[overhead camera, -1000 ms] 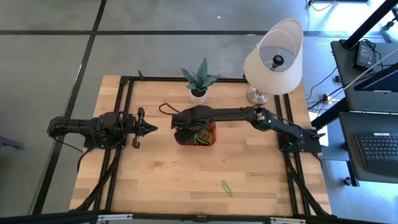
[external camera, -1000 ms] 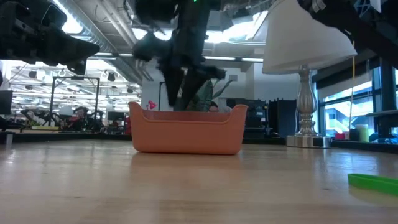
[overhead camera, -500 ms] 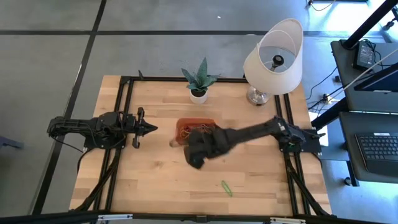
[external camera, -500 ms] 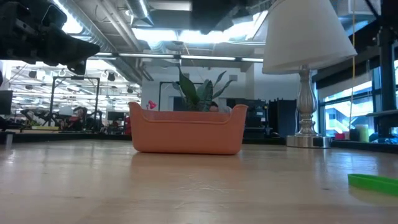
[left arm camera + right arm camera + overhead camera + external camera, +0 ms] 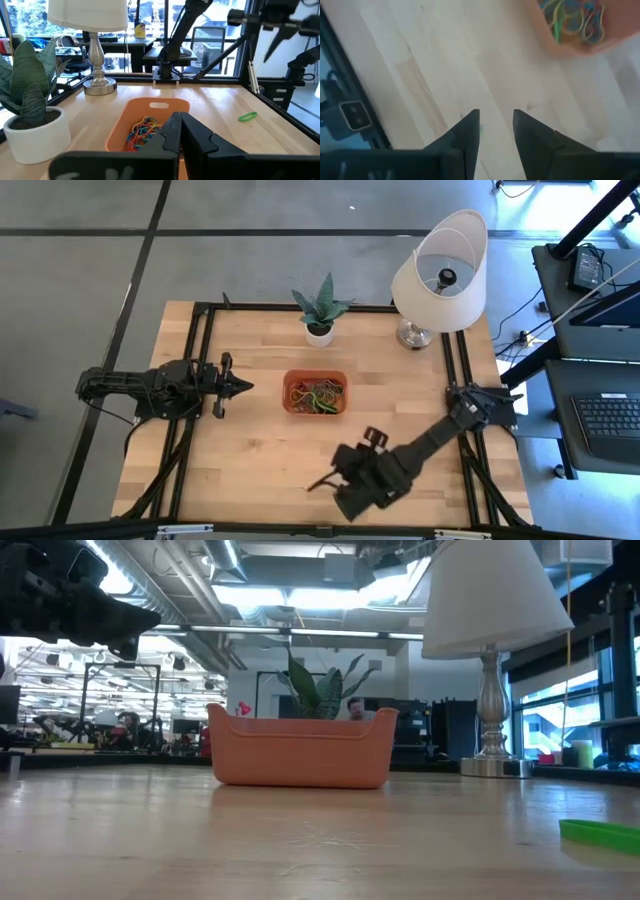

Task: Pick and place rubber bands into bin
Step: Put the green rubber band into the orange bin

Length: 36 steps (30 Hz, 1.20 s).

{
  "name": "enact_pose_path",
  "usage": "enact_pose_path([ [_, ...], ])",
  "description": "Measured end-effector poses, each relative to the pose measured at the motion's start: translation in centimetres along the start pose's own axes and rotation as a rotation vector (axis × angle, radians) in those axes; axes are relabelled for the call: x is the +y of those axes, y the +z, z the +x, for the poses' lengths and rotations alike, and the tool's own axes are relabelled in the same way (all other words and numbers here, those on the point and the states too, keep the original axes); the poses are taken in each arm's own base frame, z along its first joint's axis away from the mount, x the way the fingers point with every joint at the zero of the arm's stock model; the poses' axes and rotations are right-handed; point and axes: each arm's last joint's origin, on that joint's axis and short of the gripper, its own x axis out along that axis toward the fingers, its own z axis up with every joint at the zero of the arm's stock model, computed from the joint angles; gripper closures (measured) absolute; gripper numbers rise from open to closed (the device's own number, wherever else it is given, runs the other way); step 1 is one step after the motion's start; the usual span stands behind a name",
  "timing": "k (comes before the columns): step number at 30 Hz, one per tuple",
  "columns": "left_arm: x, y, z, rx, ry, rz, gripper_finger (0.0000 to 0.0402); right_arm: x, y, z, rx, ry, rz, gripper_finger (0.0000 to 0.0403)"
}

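The orange-red bin (image 5: 292, 406) stands mid-table on its flat bottom, with a tangle of rubber bands (image 5: 315, 393) inside, also seen in the left wrist view (image 5: 144, 131). One green rubber band (image 5: 247, 117) lies flat on the wood toward the near right (image 5: 600, 832); in the high view my right arm hides it. My right gripper (image 5: 322, 479) hovers open near the table's near edge, pointing steeply down, with bare wood between its fingers (image 5: 495, 125). My left gripper (image 5: 240, 387) waits shut at the left, level, pointing at the bin.
A white plant pot (image 5: 319, 332) and a lamp (image 5: 438, 272) stand along the far edge. Black frame rails (image 5: 205, 380) run along the table's sides. Bare wood lies between the bin and the near edge.
My right gripper has risen from the bin and swung quickly toward the table's near edge, rolling as it went and leaving the low view. Its fingers stay apart and carry nothing. The bin and the green band have not moved.
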Motion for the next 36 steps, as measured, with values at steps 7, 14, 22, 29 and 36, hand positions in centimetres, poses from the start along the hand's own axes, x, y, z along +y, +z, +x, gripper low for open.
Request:
enact_pose_path([
  [7, 0.0, 0.0, 0.0, -0.001, 0.0, 0.0, 0.0398, 2.1, -3.5, 2.2, 0.045, 0.069, 0.003, 0.0282],
  [14, 0.0, 0.0, 0.0, -0.001, 0.0, 0.0, 0.0398, 1.7, -6.5, 5.6, 0.078, 0.125, 0.102, 0.0282],
  [22, 0.0, 0.0, 0.0, -0.001, 0.0, 0.0, 0.0398, 1.3, -10.0, 11.0, 0.201, 0.186, 0.253, 0.0282],
  [29, 0.0, 0.0, 0.0, 0.0, 0.0, 0.0, 0.0398, 0.2, -11.6, 13.4, 0.243, 0.132, 0.349, 0.0285],
  [36, 0.0, 0.0, 0.0, 0.0, 0.0, 0.0, 0.0398, -0.4, -11.3, 14.3, 0.285, 0.149, 0.405, 0.0372],
])
